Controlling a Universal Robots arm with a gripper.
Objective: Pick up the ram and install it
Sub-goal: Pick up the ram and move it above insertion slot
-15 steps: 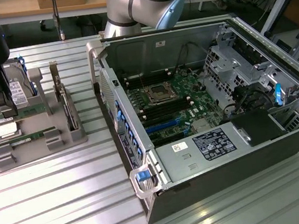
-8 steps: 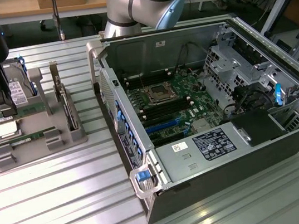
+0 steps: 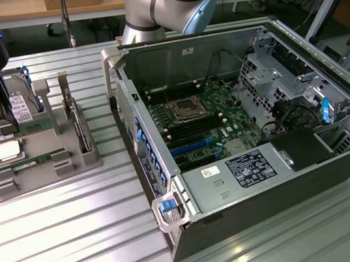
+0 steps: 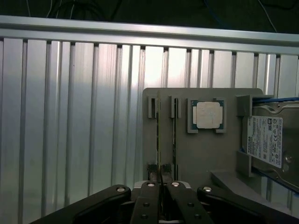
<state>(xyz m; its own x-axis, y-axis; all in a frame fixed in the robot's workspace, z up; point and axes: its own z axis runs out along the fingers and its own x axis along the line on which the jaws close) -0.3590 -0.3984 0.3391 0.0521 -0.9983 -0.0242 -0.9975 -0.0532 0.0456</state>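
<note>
Two fingers of the tool [image 3: 0, 127] are pinched almost fully together on the ram [image 3: 33, 127], a thin green stick lying level over the grey holder [image 3: 49, 173] at the exterior view's left. The ram is lifted clear of its slot. In the wrist view, the tool [image 4: 161, 176] grips the ram [image 4: 158, 135] edge-on. A second stick [image 3: 31, 161] sits in the holder, near the processor chip [image 3: 8, 152]. The open computer case [image 3: 272, 205] stands on the ribbed surface [image 3: 79, 237], well apart from the holder.
</note>
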